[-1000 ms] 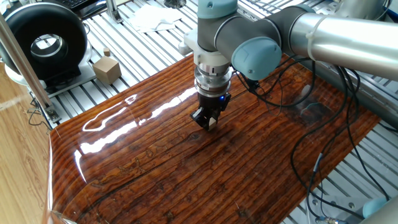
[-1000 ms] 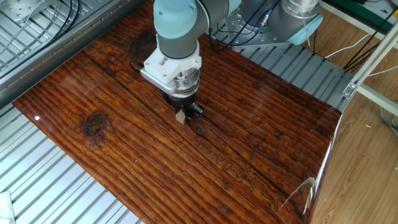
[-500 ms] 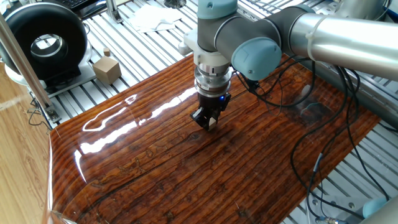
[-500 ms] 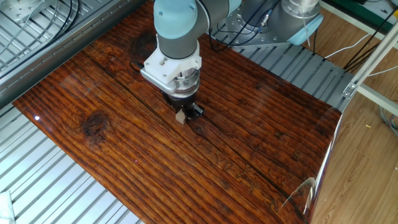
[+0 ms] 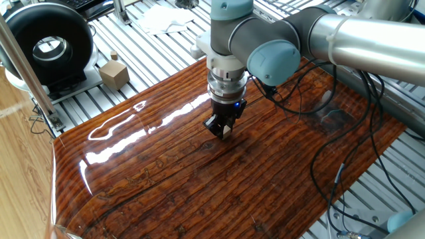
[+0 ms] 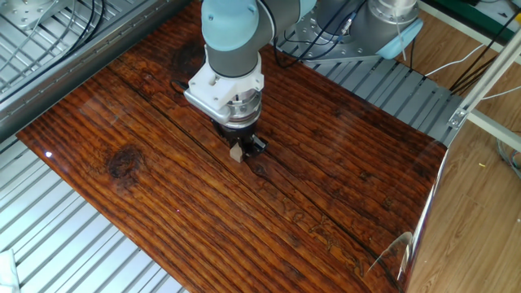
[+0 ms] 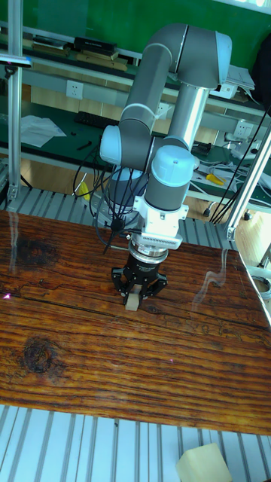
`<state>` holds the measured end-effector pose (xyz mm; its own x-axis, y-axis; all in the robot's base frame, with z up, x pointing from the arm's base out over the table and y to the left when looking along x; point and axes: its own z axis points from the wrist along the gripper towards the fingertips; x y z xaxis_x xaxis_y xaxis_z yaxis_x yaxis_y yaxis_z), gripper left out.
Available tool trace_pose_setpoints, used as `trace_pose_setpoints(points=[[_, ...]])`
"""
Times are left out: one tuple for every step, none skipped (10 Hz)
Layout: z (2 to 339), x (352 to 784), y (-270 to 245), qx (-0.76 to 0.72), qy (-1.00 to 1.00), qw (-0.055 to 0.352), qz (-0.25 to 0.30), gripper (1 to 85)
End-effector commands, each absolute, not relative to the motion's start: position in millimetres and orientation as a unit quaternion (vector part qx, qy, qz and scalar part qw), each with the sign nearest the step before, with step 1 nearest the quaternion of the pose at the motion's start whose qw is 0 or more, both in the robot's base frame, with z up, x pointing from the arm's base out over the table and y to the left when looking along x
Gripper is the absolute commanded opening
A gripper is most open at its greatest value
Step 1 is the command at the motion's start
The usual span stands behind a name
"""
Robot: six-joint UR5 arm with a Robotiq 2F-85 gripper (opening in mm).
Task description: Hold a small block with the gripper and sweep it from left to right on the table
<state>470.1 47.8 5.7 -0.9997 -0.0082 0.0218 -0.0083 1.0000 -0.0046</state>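
Note:
The small block [image 5: 226,132] [image 6: 236,153] [image 7: 132,303] is a tiny pale tan cube pinched between the black fingers of the gripper [image 5: 223,128] [image 6: 239,150] [image 7: 136,295]. The gripper points straight down and is shut on the block, which sits at or just above the surface of the table [image 5: 166,179] [image 6: 326,146] [image 7: 68,354], near its middle. The silver-grey arm with light blue joint caps rises behind it.
A larger tan cube with a knob [image 5: 113,73] rests on the slatted aluminium frame beside a black round device [image 5: 46,43]. Black cables [image 5: 319,146] trail over the table's right part. A pale block [image 7: 205,463] lies on the slats at the tall view's bottom edge.

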Motion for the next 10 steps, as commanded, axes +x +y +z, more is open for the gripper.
trace_pose_setpoints(points=[[6.8,471.0,50.5,0.000,-1.000,0.010,-0.004,1.0],[6.8,471.0,50.5,-0.001,-1.000,0.010,-0.004,1.0],[6.7,471.1,50.6,-0.001,-1.000,0.010,-0.004,1.0],[6.7,471.1,51.0,-0.001,-1.000,0.010,-0.004,1.0],[6.7,471.3,51.8,-0.002,-1.000,0.010,-0.004,1.0],[6.8,471.5,52.5,-0.003,-1.000,0.010,-0.004,1.0],[6.8,471.2,52.8,-0.004,-1.000,0.011,-0.004,1.0],[6.8,471.2,53.0,-0.004,-1.000,0.011,-0.004,1.0],[6.7,471.2,53.2,-0.005,-1.000,0.011,-0.003,1.0],[6.7,471.3,53.4,-0.005,-1.000,0.011,-0.003,1.0]])
